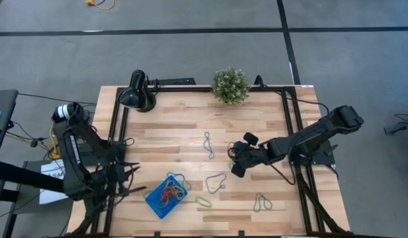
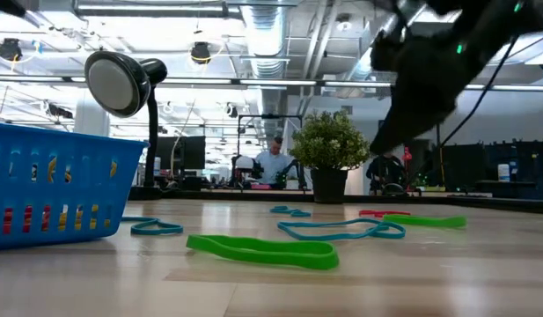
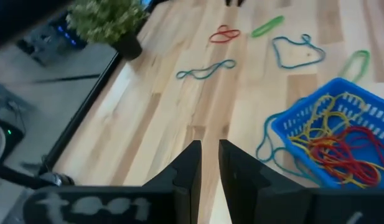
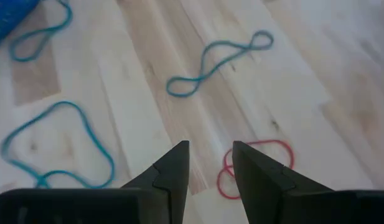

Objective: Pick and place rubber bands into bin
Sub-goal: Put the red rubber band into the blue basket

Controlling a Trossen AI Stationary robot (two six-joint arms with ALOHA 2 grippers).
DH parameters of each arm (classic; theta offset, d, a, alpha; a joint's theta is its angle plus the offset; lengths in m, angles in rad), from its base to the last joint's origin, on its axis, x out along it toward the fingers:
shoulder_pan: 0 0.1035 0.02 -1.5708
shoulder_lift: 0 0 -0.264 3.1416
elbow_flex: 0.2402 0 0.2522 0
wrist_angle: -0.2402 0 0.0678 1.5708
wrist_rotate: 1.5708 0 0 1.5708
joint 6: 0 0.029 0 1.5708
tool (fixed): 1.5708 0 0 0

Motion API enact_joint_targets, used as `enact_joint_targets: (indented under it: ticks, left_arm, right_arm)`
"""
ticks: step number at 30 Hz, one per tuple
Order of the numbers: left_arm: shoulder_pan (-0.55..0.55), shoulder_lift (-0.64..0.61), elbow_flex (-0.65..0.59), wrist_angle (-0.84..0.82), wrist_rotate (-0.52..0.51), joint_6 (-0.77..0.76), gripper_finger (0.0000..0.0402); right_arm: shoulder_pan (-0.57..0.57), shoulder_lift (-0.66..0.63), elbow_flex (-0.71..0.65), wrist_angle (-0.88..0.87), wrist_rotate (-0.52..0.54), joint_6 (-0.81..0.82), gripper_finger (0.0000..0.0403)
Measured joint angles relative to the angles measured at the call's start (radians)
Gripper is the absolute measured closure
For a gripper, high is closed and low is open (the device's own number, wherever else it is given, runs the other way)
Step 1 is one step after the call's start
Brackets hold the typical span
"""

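Nearest the front edge of the bench [image 1: 170,125] you have the bin [image 1: 157,203], one blue tray toward the left. It holds a tangle of red and yellow rubber bands [image 3: 341,146], too knotted to count.

Seven bands lie loose on the wood:
- One blue loop [image 3: 266,140] lies against the bin's wall.
- One green band [image 1: 204,202] lies just beside the bin toward the middle.
- One blue band [image 1: 215,183] is spread wide, a little past the green one.
- A second green band [image 3: 266,26] lies beside the red one.
- Another blue band lies near the front edge toward the right.
- One long, twisted blue band [image 1: 208,145] lies mid-bench.
- One red band [image 4: 257,167] is doubled over.

That makes four blue, two green and one red.

Your left hand [image 3: 209,148] hangs off the bench's left edge, pointing across at the bin. Its fingers are nearly together with a thin gap, and there is nothing between them.

Your right hand [image 4: 210,149] hovers above the wood right of centre. It is released and empty, and the red band lies just beyond its fingertips, untouched.

At the far edge stand one black lamp [image 1: 137,92] on the left and one potted plant [image 1: 230,84] near the middle. Beyond the bench, one person [image 2: 273,163] sits in the room.
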Motion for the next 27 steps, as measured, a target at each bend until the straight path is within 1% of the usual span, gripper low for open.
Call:
enact_joint_targets:
  ticks: [3,5,11,16,21,25,27]
  left_arm:
    - [0.000,-0.036,-0.056,0.005,-0.002,-0.075,0.0356]
    - [0.001,-0.051,-0.079,0.015,0.001,-0.088,0.0356]
    - [0.001,-0.080,-0.114,0.018,0.008,-0.096,0.0356]
    - [0.001,-0.081,-0.114,0.021,0.008,-0.096,0.0356]
    - [0.001,-0.081,-0.114,0.023,0.009,-0.096,0.0356]
    - [0.001,-0.081,-0.114,0.023,0.010,-0.096,0.0356]
    - [0.001,-0.081,-0.114,0.023,0.010,-0.096,0.0356]
  right_arm:
    - [-0.026,0.043,-0.022,0.037,-0.061,0.059,0.0284]
    - [-0.036,0.079,-0.022,0.046,-0.087,0.106,0.0284]
    - [-0.056,0.228,-0.022,0.071,-0.084,0.092,0.0284]
    - [-0.067,0.287,-0.005,0.086,-0.055,0.098,0.0285]
    - [-0.051,0.270,0.023,0.071,-0.019,0.036,0.0285]
    - [-0.044,0.208,0.052,0.039,0.092,0.018,0.0285]
    - [-0.048,0.191,0.051,0.028,0.122,0.019,0.0285]
